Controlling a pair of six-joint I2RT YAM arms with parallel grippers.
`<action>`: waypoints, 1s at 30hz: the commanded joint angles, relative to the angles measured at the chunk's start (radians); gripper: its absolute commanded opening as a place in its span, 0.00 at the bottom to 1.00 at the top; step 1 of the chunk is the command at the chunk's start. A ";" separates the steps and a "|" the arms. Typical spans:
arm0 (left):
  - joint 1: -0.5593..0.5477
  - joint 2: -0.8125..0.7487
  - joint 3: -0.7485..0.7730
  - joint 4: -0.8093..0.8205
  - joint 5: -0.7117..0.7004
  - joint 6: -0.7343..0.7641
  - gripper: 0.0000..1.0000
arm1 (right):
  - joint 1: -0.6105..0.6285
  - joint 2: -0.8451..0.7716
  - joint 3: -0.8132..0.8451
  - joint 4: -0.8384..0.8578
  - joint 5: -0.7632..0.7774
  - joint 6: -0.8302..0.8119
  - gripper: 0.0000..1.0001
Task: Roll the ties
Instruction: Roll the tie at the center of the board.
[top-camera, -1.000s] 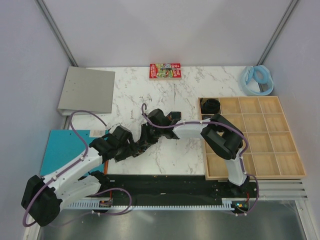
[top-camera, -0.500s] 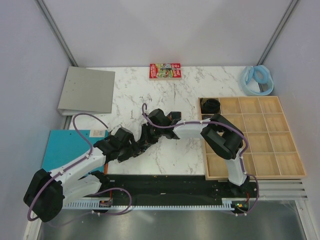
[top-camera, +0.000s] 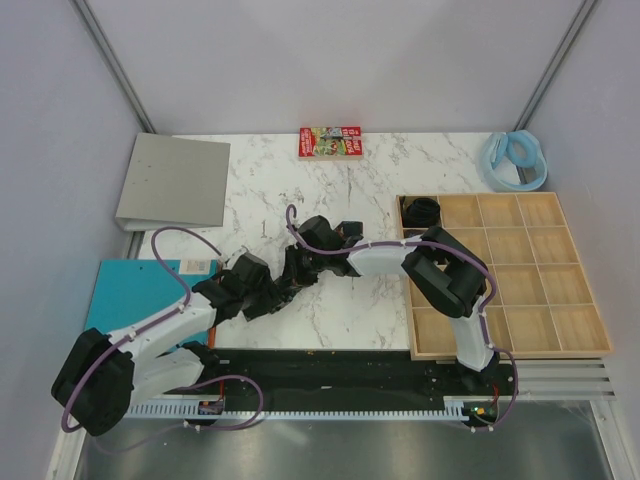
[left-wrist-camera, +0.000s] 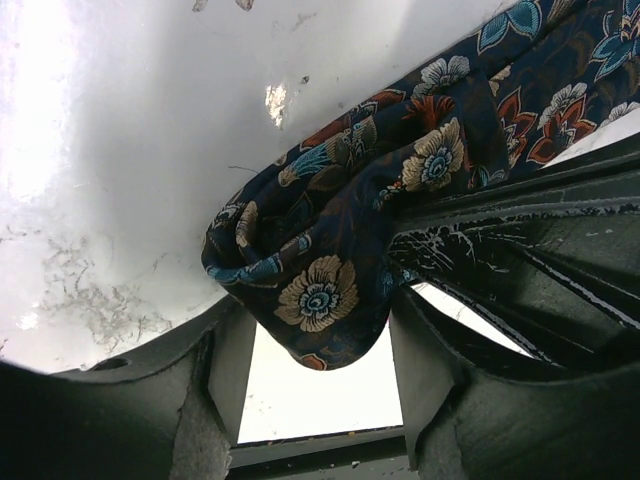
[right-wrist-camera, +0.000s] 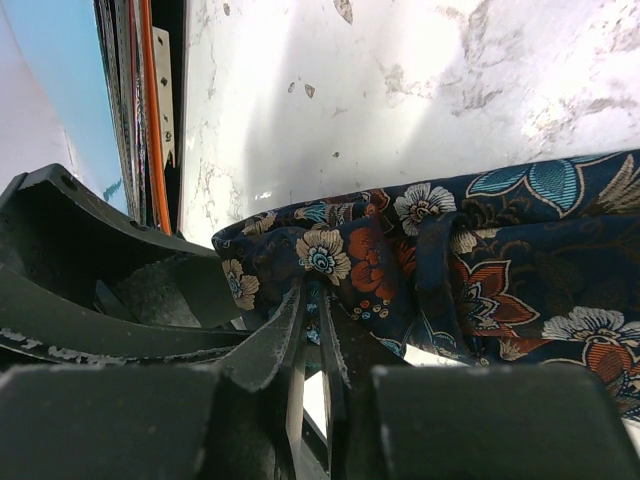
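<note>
Near the table's (top-camera: 340, 190) near edge, left of centre, both arms are meeting over one tie (right-wrist-camera: 480, 260).

Right gripper (right-wrist-camera: 310, 300) is clenching. Its fingers are sitting almost together, pinching a fold at the tie's coiled end. The rest of that tie is lying flat on the marble, running off toward the right side of the right wrist view.

Left gripper (left-wrist-camera: 315, 340) is facing the same coiled end from the opposite side. Its fingers (left-wrist-camera: 440, 380) are standing apart with the coil sitting between them. Cloth is filling the gap at the tips, so I cannot tell whether the pads are pressing it or just straddling it. The coil is looking loose, more a bunched fold than a tight spiral.

Rolled tie (top-camera: 422, 211) is sitting in the far-left corner compartment of the wooden tray (top-camera: 580, 345), which is lying along the table's right edge.

Red box (top-camera: 329, 141) is lying at the middle of the far edge. Pale blue ring (top-camera: 513, 160) is sitting at the far right corner. Grey board (top-camera: 173, 181) is lying at the far left corner. Teal sheet (top-camera: 130, 295) is lying at the left edge, beside the left arm.
</note>
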 joint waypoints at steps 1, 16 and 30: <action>0.007 -0.019 0.001 -0.048 -0.039 0.010 0.63 | -0.002 0.040 -0.035 -0.064 0.053 -0.025 0.17; 0.007 -0.192 0.001 -0.173 -0.113 -0.055 0.78 | -0.002 0.028 -0.031 -0.061 0.056 -0.011 0.17; 0.007 -0.039 -0.032 -0.038 -0.104 -0.056 0.75 | -0.001 0.034 -0.046 -0.035 0.053 -0.002 0.17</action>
